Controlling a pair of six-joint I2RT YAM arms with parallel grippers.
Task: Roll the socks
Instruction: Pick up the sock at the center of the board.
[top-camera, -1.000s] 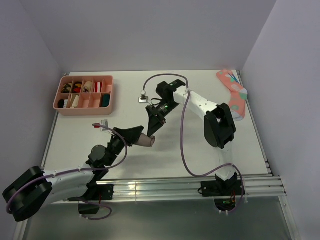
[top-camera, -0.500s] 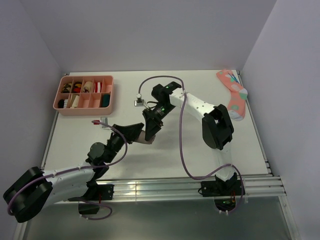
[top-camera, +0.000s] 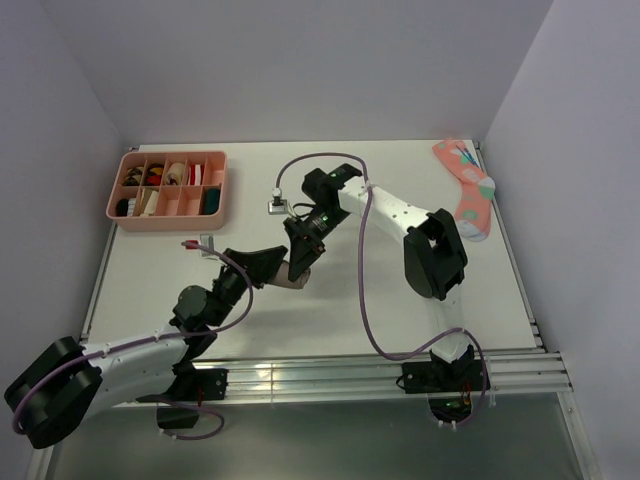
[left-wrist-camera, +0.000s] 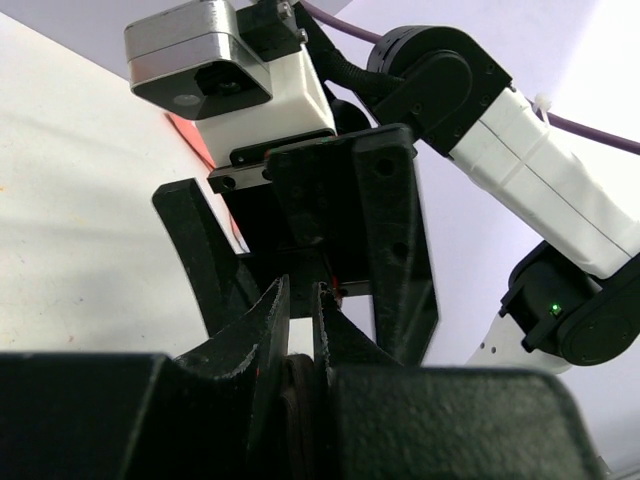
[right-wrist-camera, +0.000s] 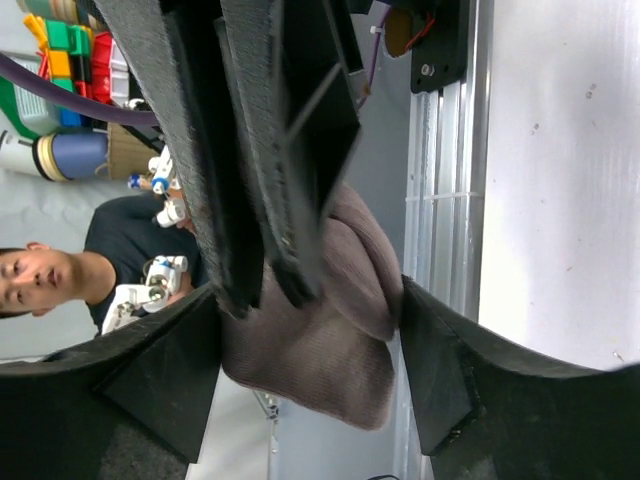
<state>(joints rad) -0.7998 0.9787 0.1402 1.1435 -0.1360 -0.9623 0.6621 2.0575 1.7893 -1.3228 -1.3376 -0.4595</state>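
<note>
My left end effector (top-camera: 282, 270) is pressed nearly together, pinching the taupe-brown sock (right-wrist-camera: 330, 365). In my right wrist view its two dark fingers (right-wrist-camera: 255, 170) come in from the top of the frame and bite into the bunched fabric. The sock bulges out beyond that pinch in a thick, folded bundle. It sits to the right of the pink tray (top-camera: 165, 225) and nearer to my bases than the tray is, well apart from it, over the middle of the worktop (top-camera: 480, 290). The bundle is held clear of the worktop.

My right end effector (top-camera: 298, 268) reaches in from the side away from the tray and straddles the same bundle. Its jaws are spread wide, one pad (right-wrist-camera: 160, 380) on each side of the sock and right up against the fabric — whether they press it I cannot tell. In my left wrist view the right fingers (left-wrist-camera: 395, 240) stand outside my left ones.

A coral-pink sock (top-camera: 468, 190) lies flat far to the right of the tray — about level with it.
</note>
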